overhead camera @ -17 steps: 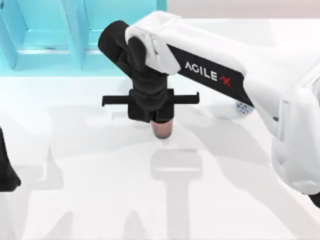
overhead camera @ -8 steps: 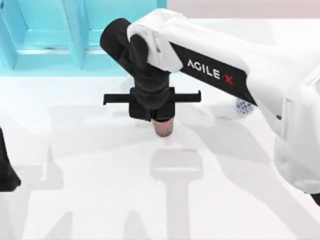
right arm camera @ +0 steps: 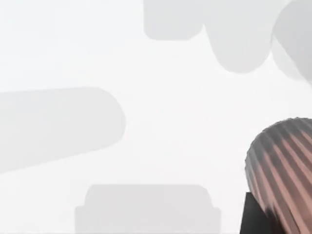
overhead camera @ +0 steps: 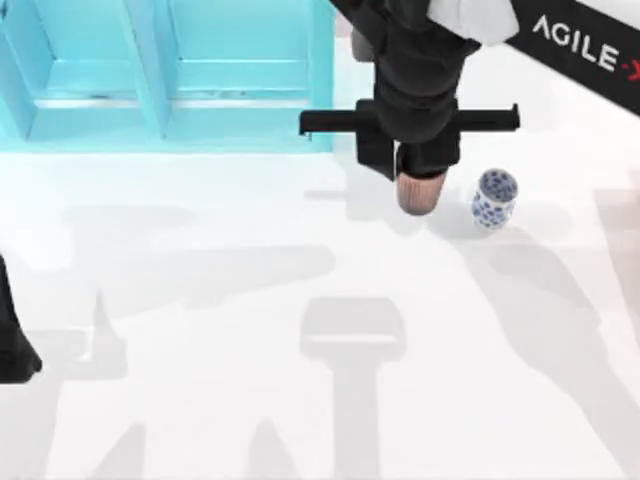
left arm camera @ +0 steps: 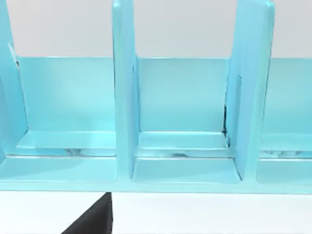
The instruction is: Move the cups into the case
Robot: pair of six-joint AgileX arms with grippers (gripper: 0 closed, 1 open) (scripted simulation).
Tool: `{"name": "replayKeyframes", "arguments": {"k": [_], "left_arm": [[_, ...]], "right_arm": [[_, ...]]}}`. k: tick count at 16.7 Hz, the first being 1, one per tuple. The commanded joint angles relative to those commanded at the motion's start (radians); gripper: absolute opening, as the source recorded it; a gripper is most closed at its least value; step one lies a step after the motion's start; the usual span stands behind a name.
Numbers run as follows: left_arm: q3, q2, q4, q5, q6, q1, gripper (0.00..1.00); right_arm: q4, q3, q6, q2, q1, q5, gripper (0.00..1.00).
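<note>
My right gripper [overhead camera: 418,178] hangs over the table's back right part, just right of the case's [overhead camera: 160,70] end wall, and is shut on the reddish-brown ribbed cup [overhead camera: 420,192], which pokes out below it, off the table. In the right wrist view the ribbed cup [right arm camera: 285,165] sits close up over bare tabletop. The small white cup with blue flowers [overhead camera: 495,198] stands upright on the table just right of the held cup. The turquoise case [left arm camera: 180,146] shows its upright dividers and open compartments in the left wrist view.
My left arm [overhead camera: 12,340] is parked at the table's left edge. The white tabletop [overhead camera: 250,330] in front of the case carries only shadows.
My right gripper has carried the reddish-brown cup up and toward the back right, beside the case's right end. The white cup, partly hidden under the arm before, now stands in plain view.
</note>
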Motion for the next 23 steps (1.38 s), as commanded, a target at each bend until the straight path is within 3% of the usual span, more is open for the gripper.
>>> {"name": "replayKeyframes", "arguments": {"k": [7, 10, 15, 23], "left_arm": [[0.0, 0.0, 0.0, 0.0, 0.0, 0.0, 1.0], [0.0, 0.0, 0.0, 0.0, 0.0, 0.0, 1.0], [0.0, 0.0, 0.0, 0.0, 0.0, 0.0, 1.0], [0.0, 0.0, 0.0, 0.0, 0.0, 0.0, 1.0]], "right_arm": [[-0.013, -0.025, -0.027, -0.036, -0.024, -0.003, 0.0], [-0.023, -0.075, -0.122, -0.098, -0.119, -0.02, 0.0], [-0.07, -0.261, -0.431, -0.285, -0.426, -0.074, 0.0], [-0.151, -0.648, -1.026, -0.646, -1.032, -0.154, 0.0]]}}
